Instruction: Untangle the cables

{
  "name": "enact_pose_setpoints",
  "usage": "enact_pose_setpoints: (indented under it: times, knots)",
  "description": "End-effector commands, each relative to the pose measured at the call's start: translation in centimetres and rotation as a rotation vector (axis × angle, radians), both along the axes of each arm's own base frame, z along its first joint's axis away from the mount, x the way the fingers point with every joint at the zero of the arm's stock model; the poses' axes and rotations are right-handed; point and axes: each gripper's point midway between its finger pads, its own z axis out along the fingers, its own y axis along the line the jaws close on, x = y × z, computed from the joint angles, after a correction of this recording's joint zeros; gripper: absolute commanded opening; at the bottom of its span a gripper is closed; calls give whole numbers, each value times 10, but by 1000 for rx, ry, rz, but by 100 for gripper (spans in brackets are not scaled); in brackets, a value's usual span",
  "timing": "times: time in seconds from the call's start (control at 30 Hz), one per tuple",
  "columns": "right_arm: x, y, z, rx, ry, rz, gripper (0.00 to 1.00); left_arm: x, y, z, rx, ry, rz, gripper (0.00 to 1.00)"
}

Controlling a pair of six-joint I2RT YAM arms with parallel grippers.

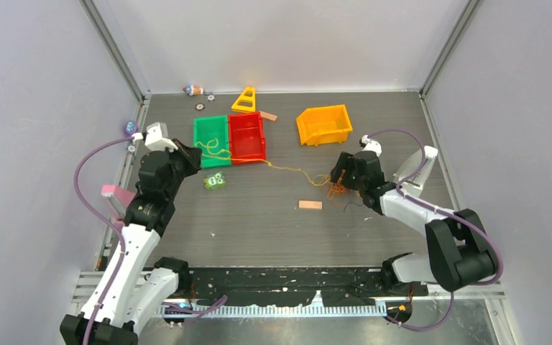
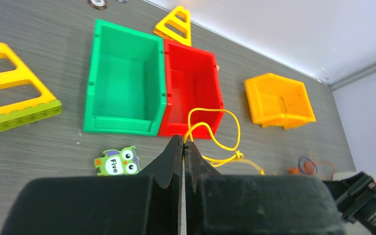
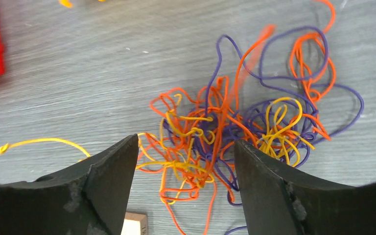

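A tangled clump of orange, yellow and purple cables lies on the table at the right. One yellow cable runs from it leftward to loops over the green bin. My left gripper is shut on this yellow cable; in the left wrist view the cable comes out from between the closed fingertips of the gripper. My right gripper is open and hangs just over the clump, with its fingers on either side of the near part of the tangle.
A green bin and a red bin stand side by side at the back left, an orange bin at the back right. A yellow triangle, an owl tile and a wooden block lie nearby.
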Motion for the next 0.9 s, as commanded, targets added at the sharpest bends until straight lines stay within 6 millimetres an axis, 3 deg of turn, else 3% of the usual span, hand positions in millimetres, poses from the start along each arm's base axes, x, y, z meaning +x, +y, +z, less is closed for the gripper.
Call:
enact_pose_setpoints:
  times: [0.0, 0.13, 0.3, 0.4, 0.53, 0.73, 0.87]
  knots:
    - [17, 21, 56, 45, -218, 132, 79, -4, -22, 34, 22, -65, -136, 0]
    - [14, 41, 77, 57, -261, 256, 82, -9, -27, 47, 18, -77, -169, 0]
    - [5, 68, 116, 52, -399, 402, 80, -13, -37, 65, 3, -89, -228, 0]
    - [-2, 92, 142, 68, -489, 522, 80, -15, -44, 74, -12, -101, -269, 0]
    - [-3, 121, 160, 66, -524, 634, 79, -18, -49, 84, -28, -125, -293, 0]
    - [-8, 168, 164, -12, -523, 822, 81, -23, -48, 92, -28, -135, -295, 0]
    - [-9, 194, 144, -128, -501, 887, 82, -26, -46, 100, -20, -145, -289, 0]
